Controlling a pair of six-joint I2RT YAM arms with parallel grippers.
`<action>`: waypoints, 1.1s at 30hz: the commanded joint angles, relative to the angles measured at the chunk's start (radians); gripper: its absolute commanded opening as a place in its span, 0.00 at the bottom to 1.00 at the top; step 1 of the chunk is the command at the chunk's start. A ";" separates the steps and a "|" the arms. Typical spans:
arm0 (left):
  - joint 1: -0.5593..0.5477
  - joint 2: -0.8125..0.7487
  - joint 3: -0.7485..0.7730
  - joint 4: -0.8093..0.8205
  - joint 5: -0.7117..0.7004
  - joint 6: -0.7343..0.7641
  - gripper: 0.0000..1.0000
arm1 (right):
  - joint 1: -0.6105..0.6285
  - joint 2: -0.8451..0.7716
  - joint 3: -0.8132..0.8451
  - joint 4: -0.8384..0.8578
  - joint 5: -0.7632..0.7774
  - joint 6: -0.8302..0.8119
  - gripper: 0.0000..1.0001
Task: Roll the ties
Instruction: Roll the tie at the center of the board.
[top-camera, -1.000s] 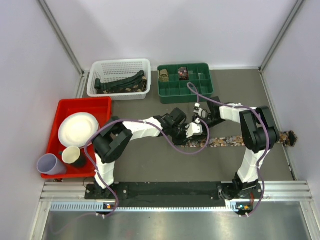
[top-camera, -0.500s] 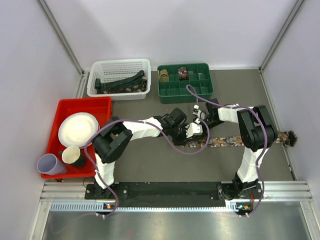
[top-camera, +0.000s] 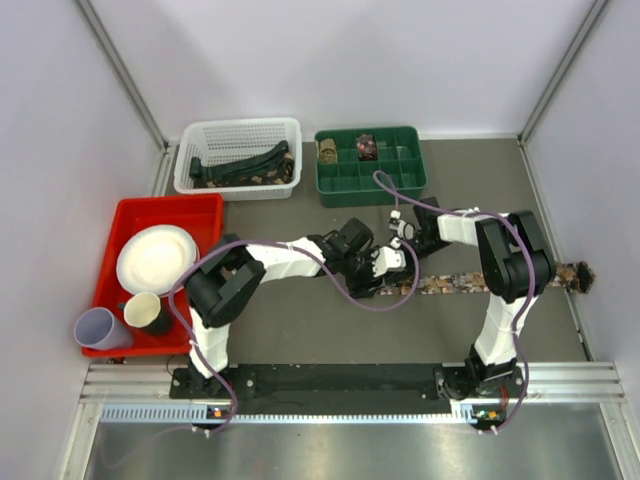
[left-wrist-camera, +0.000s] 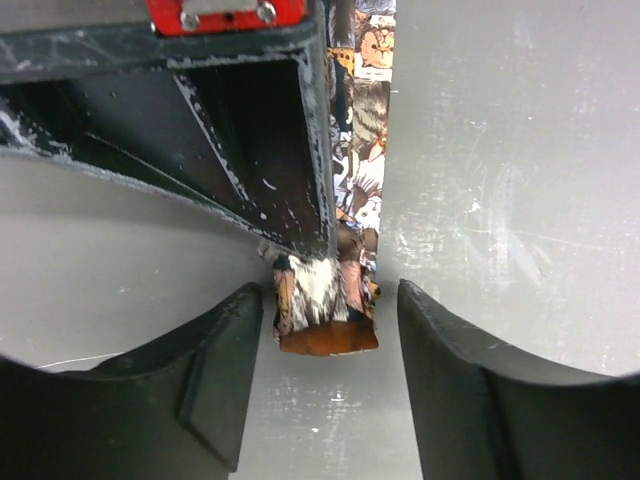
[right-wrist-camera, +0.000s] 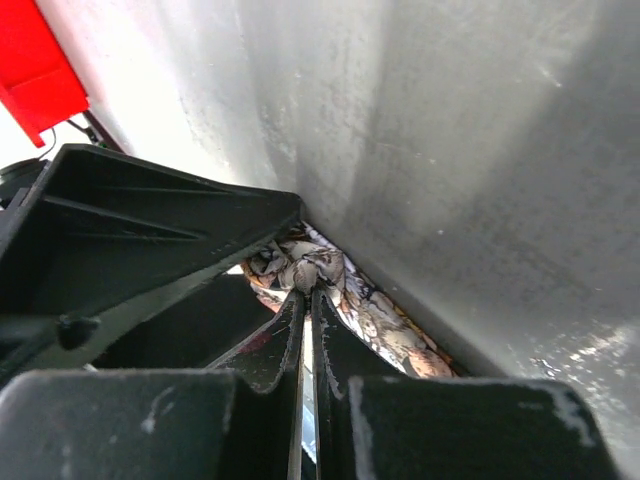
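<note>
A brown-red patterned tie (top-camera: 470, 282) lies flat across the table toward the right wall. Its left end (left-wrist-camera: 325, 320) is folded into a small bunch. My right gripper (right-wrist-camera: 305, 293) is shut on that bunched end of the tie (right-wrist-camera: 385, 318), its tips pinching the fabric. In the left wrist view its black finger (left-wrist-camera: 250, 130) comes down onto the fold. My left gripper (left-wrist-camera: 327, 300) stands open around the fold, one finger on each side, touching nothing. Both grippers meet near the table's middle (top-camera: 392, 262).
A white basket (top-camera: 200, 135) at the back holds dark ties. Beside it a green divided tray (top-camera: 405, 180) holds two rolled ties (top-camera: 367, 147). A red tray (top-camera: 200, 210) at the left carries a plate and cups. Purple cables loop over both arms.
My right gripper has shut on the tie's folded end. My left gripper has opened and let go of it. Both arms stay almost where they were.
</note>
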 joint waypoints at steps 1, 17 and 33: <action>0.012 0.004 -0.083 -0.024 -0.015 -0.055 0.64 | -0.013 0.005 -0.008 0.008 0.095 -0.048 0.00; 0.056 -0.104 -0.299 0.453 0.101 -0.199 0.71 | -0.029 0.019 -0.013 -0.029 0.210 -0.096 0.00; 0.058 0.007 -0.331 0.737 0.183 -0.224 0.61 | -0.035 0.051 -0.008 -0.038 0.283 -0.107 0.00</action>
